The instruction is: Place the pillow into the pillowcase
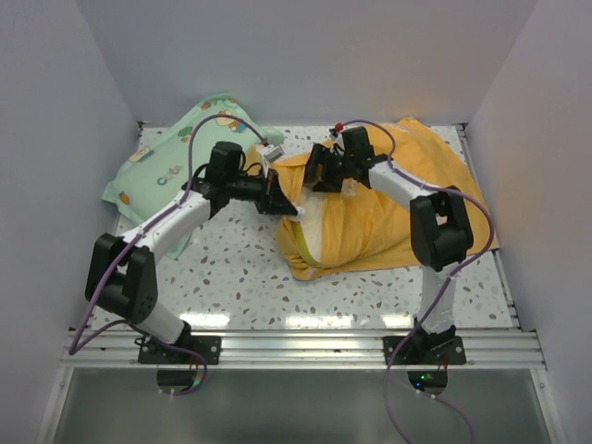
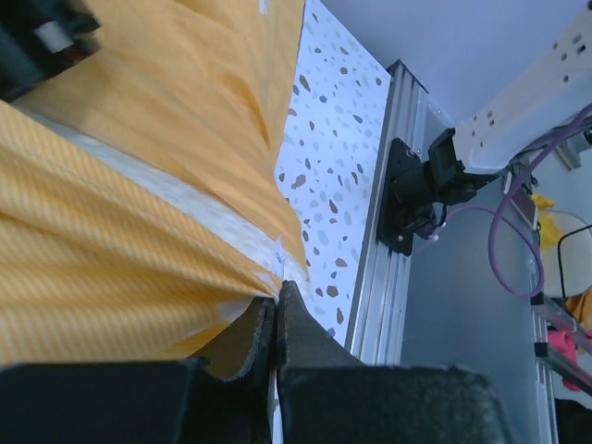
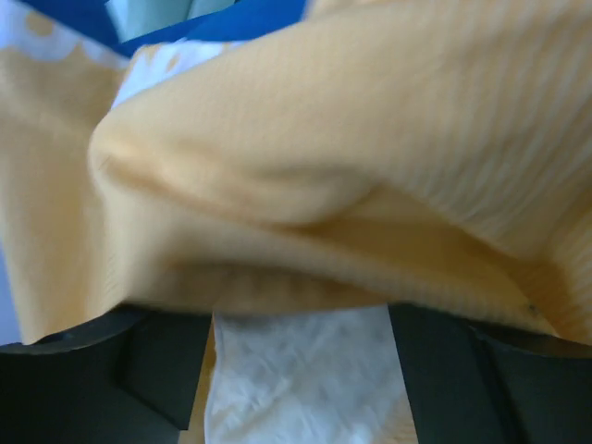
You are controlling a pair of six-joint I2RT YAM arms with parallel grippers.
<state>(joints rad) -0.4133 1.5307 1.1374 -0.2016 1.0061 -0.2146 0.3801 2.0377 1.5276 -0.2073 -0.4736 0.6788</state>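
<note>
Your left gripper point(image 2: 276, 319) is clenched on the hem of the pillowcase point(image 1: 407, 199) at frame centre; your right gripper point(image 1: 326, 176) has its jaws wide apart astride the cloth; the pillow point(image 1: 310, 229) lies mostly inside, its bare end poking toward lower left, nearest the left arm.

Bright, even overhead light (right wrist view blurred).

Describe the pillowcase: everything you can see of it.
The pillowcase is thin orange-yellow cloth with a fine ribbed weave, and blue shows at one edge in the right wrist view. It lies crumpled and bulging on the speckled table, right of centre, its mouth facing left with the pale pillow showing inside. The left hand is shut on its edge. Cloth drapes over the right hand, whose fingers stand apart.
</note>
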